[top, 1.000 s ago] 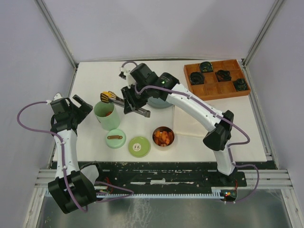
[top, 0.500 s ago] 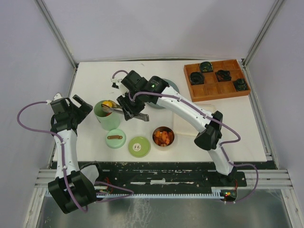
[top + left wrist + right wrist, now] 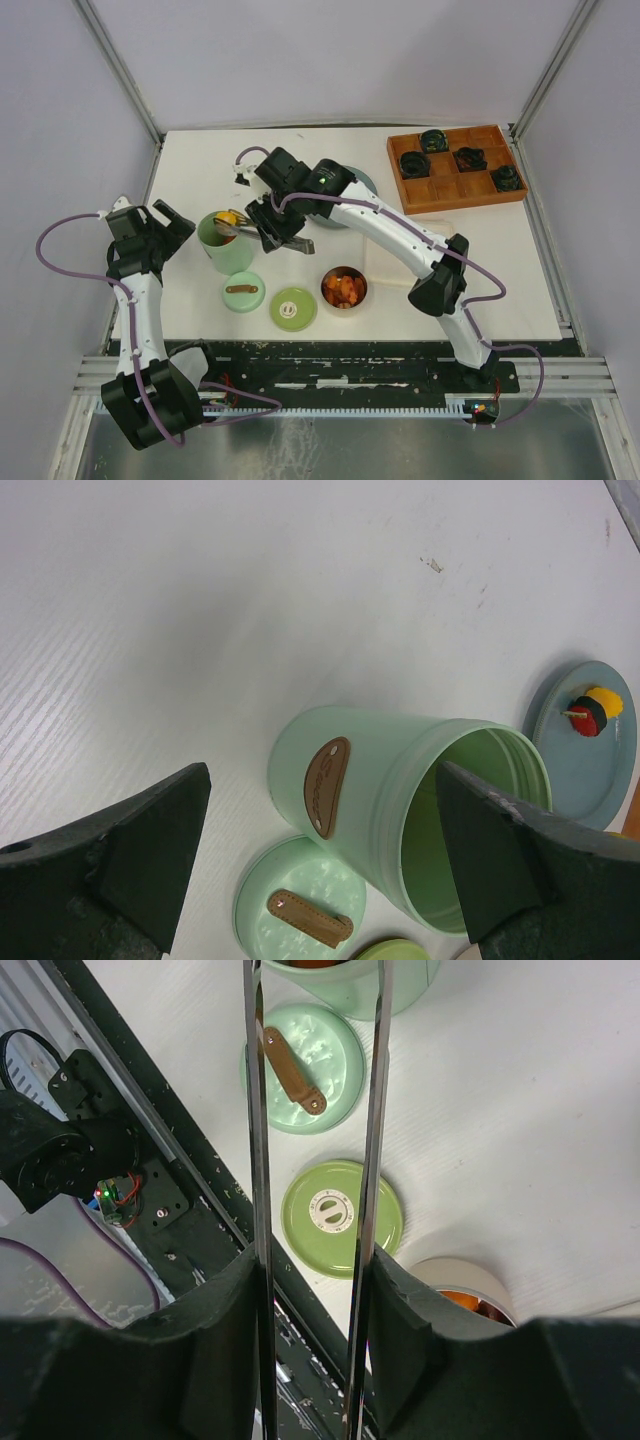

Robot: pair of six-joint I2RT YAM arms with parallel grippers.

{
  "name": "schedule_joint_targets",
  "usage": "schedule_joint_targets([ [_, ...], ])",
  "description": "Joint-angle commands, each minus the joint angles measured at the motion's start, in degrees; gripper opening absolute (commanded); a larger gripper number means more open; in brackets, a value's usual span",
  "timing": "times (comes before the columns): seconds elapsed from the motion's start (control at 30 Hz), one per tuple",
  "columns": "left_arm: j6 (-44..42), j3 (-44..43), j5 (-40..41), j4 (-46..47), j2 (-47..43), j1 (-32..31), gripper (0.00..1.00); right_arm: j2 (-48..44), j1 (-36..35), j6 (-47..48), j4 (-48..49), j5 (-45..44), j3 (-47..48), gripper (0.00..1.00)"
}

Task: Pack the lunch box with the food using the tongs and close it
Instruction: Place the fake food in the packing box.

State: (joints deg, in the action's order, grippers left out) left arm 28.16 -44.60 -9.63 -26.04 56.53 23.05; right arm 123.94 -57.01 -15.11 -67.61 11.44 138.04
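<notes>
Lunch-packing at the canister. From above, long, thin silver metal tongs [image 3: 246, 229] were seen clamped in the right gripper [image 3: 274, 226], tips over the mint-green cylindrical canister [image 3: 226, 252]. A yellow bite-size piece [image 3: 230, 218] showed at the mouth; whether it was pinched could not be told. The left gripper [image 3: 172, 222] was held wide and empty beside the canister. Orange pieces were heaped in the small steel bowl [image 3: 324, 288].

From the left wrist, the brown-handled flat lid [image 3: 300, 915] was seen just beside the canister, and a black, yellow and red roll-like piece [image 3: 592, 710] sat on the grey-blue plate [image 3: 575, 775].

From the right wrist, the tongs' arms were seen apart between the fingers, above the lime-green round lid [image 3: 342, 1218]. Orange showed inside the canister. The tongs were judged stiff, springy and slick, best gripped mid-length. The pieces were judged light and easily dropped.
</notes>
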Motion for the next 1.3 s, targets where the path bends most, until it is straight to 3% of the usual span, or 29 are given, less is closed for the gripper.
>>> schedule_joint_targets([
  [0.0, 1.4, -0.1, -1.1, 2.0, -0.2, 0.2, 1.0, 0.2, -0.4, 0.5, 2.4, -0.1, 3.2, 0.47],
  [0.93, 1.3, 0.0, -1.4, 2.1, -0.2, 0.2, 1.0, -0.4, -0.3, -0.3, 3.9, -0.6, 1.8, 0.54],
  [1.27, 1.4, 0.0, -1.4, 2.0, -0.4, 0.2, 1.0, -9.7, -0.3, -2.3, 13.0, -1.3, -6.8, 0.53],
])
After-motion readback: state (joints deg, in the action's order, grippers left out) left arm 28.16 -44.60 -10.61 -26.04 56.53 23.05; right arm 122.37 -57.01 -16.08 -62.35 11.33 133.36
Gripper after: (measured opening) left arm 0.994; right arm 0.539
